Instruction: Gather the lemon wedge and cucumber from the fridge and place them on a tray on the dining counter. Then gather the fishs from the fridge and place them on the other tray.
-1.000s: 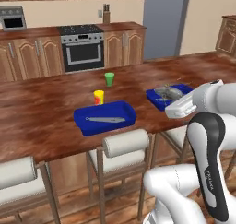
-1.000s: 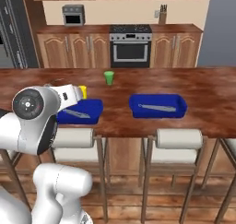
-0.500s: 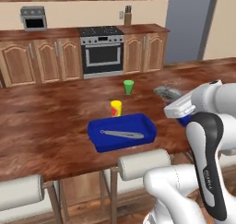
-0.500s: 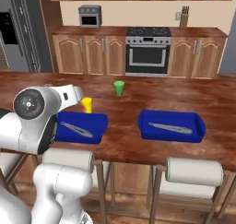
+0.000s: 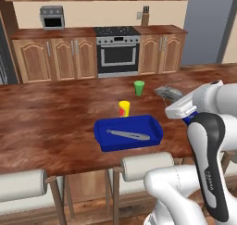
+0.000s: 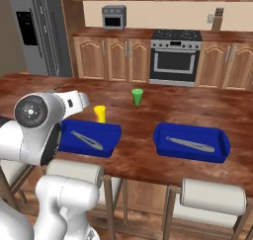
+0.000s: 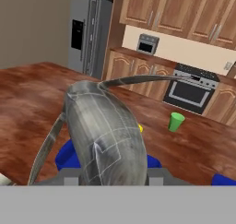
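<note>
Two rear base views over one dining counter; hand view close

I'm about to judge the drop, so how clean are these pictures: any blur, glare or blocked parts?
Left base view: sharp, evenly lit, but the white arm hides the tray under the held fish. Right base view: sharp, soft shadows only; the arm covers the left blue tray's near end. Hand view: the fish looms large and blocks the counter below.

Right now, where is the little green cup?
The green cup stands on the dining counter, beyond the two blue trays, behind and right of the yellow cup.
</note>
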Robot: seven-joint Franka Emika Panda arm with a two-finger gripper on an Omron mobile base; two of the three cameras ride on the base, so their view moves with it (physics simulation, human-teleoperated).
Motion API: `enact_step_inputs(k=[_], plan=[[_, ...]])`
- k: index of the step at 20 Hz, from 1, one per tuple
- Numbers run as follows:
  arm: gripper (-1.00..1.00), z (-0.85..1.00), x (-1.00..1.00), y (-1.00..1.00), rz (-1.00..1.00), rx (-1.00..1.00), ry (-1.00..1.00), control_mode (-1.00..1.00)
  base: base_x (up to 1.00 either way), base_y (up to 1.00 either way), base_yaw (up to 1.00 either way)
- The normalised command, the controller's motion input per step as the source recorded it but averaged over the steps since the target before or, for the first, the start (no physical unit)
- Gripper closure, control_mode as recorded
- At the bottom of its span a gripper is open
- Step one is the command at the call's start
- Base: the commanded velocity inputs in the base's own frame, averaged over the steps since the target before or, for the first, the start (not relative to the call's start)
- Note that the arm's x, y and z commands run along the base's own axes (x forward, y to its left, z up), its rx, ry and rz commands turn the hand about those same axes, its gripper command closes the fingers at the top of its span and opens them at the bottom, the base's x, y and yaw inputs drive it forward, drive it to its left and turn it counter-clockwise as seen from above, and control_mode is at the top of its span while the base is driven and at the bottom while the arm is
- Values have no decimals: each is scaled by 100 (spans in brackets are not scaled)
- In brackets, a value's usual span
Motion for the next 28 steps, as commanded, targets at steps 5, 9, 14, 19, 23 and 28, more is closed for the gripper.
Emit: enact_step_inputs(k=[5, 9, 14, 19, 23, 28], plan=[[100, 0, 0, 0, 0, 0, 0, 100, 0, 0, 0], [100, 0, 1, 0, 0, 0, 0, -100, 0, 0, 0], [100, 0, 38, -13, 6, 3, 7, -100, 0, 0, 0], [100, 0, 79, -1, 15, 0, 29, -100, 0, 0, 0], [100, -22, 88, 0, 21, 0, 25, -100, 0, 0, 0], [100, -44, 42, -3, 24, 0, 9, -100, 0, 0, 0]])
